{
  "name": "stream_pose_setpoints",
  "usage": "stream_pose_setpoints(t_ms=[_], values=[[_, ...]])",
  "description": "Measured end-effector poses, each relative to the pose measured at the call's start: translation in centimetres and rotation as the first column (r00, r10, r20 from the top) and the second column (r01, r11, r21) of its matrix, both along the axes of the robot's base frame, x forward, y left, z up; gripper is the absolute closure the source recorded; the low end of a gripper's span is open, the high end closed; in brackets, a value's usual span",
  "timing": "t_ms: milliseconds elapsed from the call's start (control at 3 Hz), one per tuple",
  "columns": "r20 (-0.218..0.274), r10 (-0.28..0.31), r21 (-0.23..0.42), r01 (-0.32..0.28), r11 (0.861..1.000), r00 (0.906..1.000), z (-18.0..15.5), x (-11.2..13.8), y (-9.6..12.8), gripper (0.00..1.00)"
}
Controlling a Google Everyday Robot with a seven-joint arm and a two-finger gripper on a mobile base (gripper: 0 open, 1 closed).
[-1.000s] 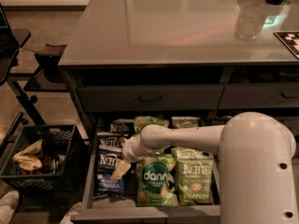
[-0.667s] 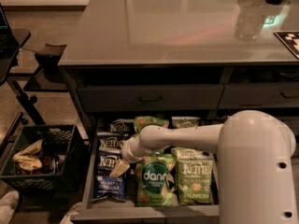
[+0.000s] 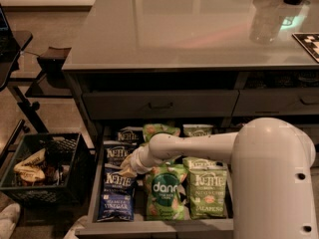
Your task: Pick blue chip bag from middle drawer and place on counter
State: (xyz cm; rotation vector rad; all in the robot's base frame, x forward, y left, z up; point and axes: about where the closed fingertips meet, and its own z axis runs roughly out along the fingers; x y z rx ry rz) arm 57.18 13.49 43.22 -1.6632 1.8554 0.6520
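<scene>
The middle drawer (image 3: 94, 198) is pulled open below the counter (image 3: 189, 29) and holds chip bags. Three dark blue Kettle bags lie in its left column: one at the front (image 3: 117, 195), one in the middle (image 3: 113, 151) and one at the back (image 3: 128, 133). My white arm reaches in from the right. My gripper (image 3: 128, 167) is down in the drawer over the left column, between the middle and front blue bags, and it hides part of them. It touches a blue bag.
A green Dang bag (image 3: 164, 195) and a light green Kettle jalapeno bag (image 3: 207, 193) lie right of the blue bags, with more green bags behind. A shut drawer with a bar handle (image 3: 159, 104) is above. A black crate (image 3: 45, 168) stands on the floor at the left.
The gripper end has shifted very slightly over the blue bags. The front blue bag has shifted slightly forward; the other bags and the drawer have not moved.
</scene>
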Motion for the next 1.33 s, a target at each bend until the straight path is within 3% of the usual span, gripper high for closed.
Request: stream_pose_setpoints(t_ms=[333,667,1000,1333], values=[[0.000,0.000,0.000,0.000,1.000,1.0000,0.0,0.0,0.0,0.89],[0.000,0.000,0.000,0.000,1.000,1.0000,0.0,0.0,0.0,1.00],[0.000,0.000,0.000,0.000,1.000,1.0000,0.0,0.0,0.0,1.00],[0.000,0.038,0.056,-0.038,0.998,0.9993,2.1,-1.2,-0.6,1.00]])
